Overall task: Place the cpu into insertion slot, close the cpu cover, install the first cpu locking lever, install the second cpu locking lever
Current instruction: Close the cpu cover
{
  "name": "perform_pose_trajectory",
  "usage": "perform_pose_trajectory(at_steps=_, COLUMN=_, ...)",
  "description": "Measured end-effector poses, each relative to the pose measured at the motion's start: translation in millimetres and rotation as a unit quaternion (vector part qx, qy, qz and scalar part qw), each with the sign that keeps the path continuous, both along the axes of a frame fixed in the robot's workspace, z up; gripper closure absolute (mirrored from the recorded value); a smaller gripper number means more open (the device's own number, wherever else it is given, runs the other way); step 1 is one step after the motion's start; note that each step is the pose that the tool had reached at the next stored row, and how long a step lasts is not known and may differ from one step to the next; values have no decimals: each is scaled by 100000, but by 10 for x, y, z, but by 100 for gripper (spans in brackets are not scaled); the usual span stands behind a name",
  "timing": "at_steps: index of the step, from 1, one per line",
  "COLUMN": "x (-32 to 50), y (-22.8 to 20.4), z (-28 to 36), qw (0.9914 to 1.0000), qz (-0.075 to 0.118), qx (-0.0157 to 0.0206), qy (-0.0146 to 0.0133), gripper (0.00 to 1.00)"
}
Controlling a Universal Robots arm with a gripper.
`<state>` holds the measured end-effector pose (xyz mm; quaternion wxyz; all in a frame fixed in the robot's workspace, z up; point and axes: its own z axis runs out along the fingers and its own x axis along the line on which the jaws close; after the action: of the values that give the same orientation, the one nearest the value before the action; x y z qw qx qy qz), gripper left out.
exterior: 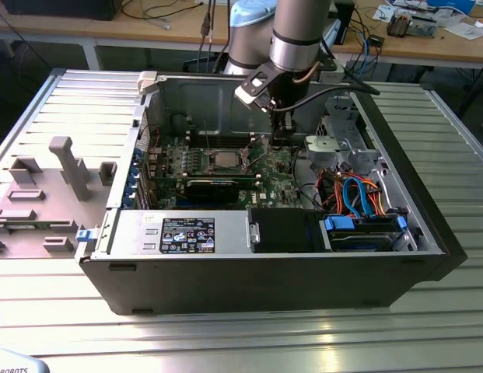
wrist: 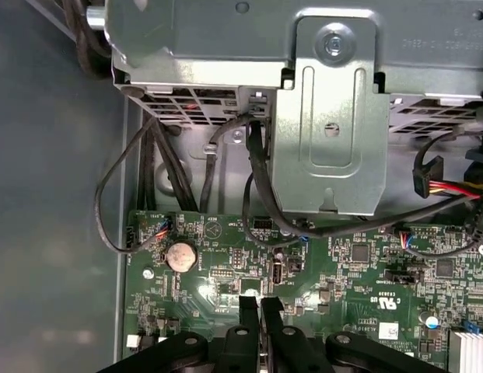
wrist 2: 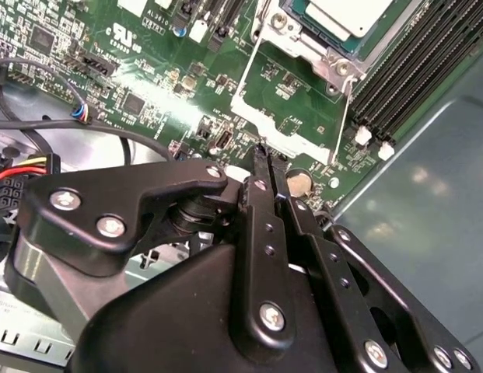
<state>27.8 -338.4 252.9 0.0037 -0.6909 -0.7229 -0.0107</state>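
Cpu (exterior: 225,160) seated in the insertion slot (exterior: 209,161) on the green motherboard (exterior: 276,167), gripper (exterior: 281,140) (jaws pressed together, gripping nothing) poised over the board just to the exterior view's right of the slot.

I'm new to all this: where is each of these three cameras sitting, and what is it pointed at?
Exterior view: set apart, looking down into the open computer case; the arm and gripper show.
Second wrist view: on the arm, looking past the shut gripper at the motherboard and cpu.
First wrist view: on the arm, facing the motherboard's edge and a metal bracket past the gripper.
Shared: both wrist views show the coin battery.
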Motion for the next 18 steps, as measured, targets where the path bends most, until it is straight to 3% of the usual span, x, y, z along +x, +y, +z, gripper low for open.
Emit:
perform_pose_trajectory(at_steps=9, x=-146, y=0, z=0, qw=100000, qz=3, qx=3, qy=-100, gripper=84)
perform_pose_trajectory(at_steps=18, x=-213, y=0, z=0, qw=100000, qz=-3, qx=4, qy=-99, gripper=84)
